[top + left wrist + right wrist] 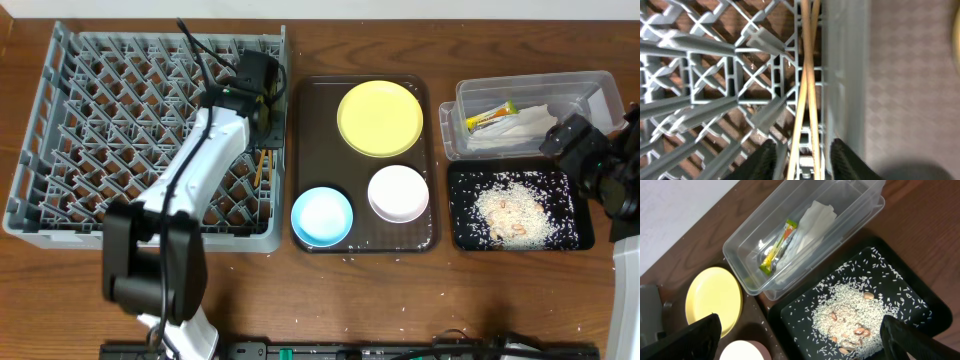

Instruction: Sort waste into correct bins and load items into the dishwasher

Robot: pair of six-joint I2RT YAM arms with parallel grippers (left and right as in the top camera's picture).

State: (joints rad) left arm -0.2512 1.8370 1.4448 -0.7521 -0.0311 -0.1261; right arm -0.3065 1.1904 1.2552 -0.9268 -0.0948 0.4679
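Observation:
Two wooden chopsticks (807,90) lie crossed inside the grey dish rack (60,130), along its right wall (845,75); they also show in the overhead view (262,165). My left gripper (802,150) is open, with a finger on each side of them and gaps between; overhead it is at the rack's right edge (262,120). My right gripper (800,330) is open and empty above the black tray (570,235) of rice scraps (850,315). The clear tub (740,245) holds the napkin (812,222) and the wrapper (777,247). No small cup shows.
A dark brown serving tray (300,150) between rack and bins carries the yellow plate (380,118), the light-blue bowl (322,215) and the white bowl (398,192). Loose rice grains lie in the black tray. The wall runs behind the tub.

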